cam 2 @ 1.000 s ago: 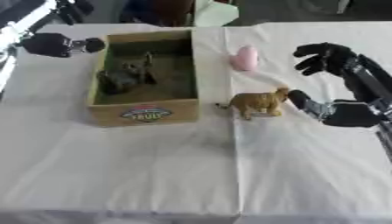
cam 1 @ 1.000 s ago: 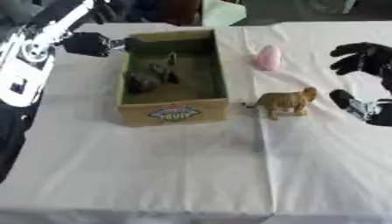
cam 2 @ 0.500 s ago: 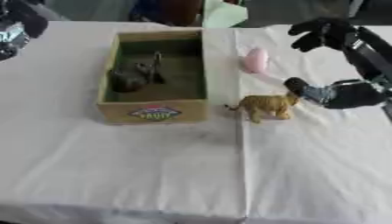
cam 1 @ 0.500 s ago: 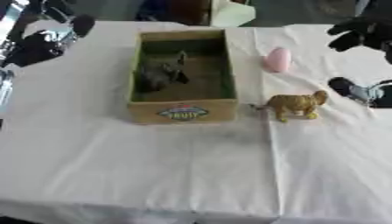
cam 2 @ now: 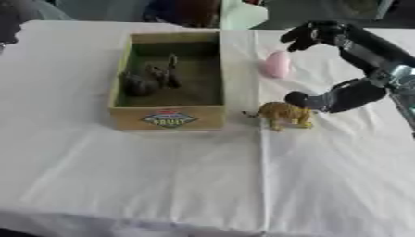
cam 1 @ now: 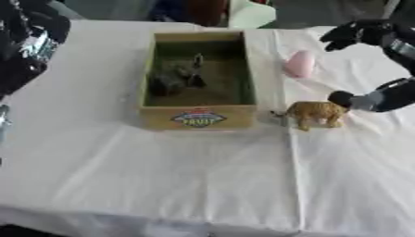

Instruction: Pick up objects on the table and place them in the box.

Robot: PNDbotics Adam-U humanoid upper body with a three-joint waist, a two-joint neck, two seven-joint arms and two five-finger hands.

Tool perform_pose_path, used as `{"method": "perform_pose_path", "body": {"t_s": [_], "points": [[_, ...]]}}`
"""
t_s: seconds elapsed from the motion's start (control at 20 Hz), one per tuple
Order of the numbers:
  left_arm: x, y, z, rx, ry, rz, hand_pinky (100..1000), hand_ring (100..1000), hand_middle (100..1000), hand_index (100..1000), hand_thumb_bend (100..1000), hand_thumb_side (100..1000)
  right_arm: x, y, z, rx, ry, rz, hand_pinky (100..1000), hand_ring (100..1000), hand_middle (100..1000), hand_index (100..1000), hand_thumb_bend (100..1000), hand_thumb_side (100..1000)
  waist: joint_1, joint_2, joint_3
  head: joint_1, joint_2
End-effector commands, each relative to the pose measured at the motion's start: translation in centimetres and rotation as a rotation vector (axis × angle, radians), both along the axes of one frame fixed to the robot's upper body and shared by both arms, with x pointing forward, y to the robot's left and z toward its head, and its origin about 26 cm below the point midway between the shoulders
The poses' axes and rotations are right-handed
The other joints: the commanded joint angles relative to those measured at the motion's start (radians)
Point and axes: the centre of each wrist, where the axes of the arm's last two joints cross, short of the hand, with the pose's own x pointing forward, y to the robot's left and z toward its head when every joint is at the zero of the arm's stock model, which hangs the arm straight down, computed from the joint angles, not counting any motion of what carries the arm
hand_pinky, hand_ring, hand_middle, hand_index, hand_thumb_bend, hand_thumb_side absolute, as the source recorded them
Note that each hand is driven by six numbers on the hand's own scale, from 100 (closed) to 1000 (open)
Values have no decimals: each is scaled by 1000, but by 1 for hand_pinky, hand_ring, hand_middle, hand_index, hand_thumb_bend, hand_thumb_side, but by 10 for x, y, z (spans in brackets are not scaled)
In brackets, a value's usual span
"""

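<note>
Spreading wide, the right hand (cam 2: 344, 69) has only its thumb tip by the tan animal (cam 2: 284, 114); its palm is cut off.

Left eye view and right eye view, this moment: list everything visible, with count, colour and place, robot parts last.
Box: one, tan cardboard with a coloured label on its near wall, centre-left on the table.
Dark animal figure: one, grey-brown, inside the box.
Tan animal figure: one, standing on the cloth just right of the box's near corner.
Pink oval object: one, on the cloth right of the box, farther back.
Tablecloth: one, white, covering the table.
Right hand: black, open, thumb tip next to the tan animal figure, fingers above the pink oval object.
Left hand: black and silver, at the upper left edge; fingers unclear.
</note>
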Motion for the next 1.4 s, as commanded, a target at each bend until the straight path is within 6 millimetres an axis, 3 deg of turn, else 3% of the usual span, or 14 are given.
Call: {"method": "perform_pose_path", "body": {"t_s": [0.05,0.7,1.4], "points": [[-1,5,2,-34,-6,20,572,614,624,793,543,681,9,-8,3,-76,-7,-32,781,776,818,893,462,402,1,-10,3,-6,0],[-5,6,-14,-83,34,16,568,611,621,792,550,687,37,-27,-37,-166,62,-143,781,776,818,893,473,421,5,-3,19,-17,-4],[-6,8,-20,-86,58,14,567,611,622,792,546,699,40,-40,-62,-312,113,-175,769,754,791,873,473,438,6,-5,13,-17,2]]}}
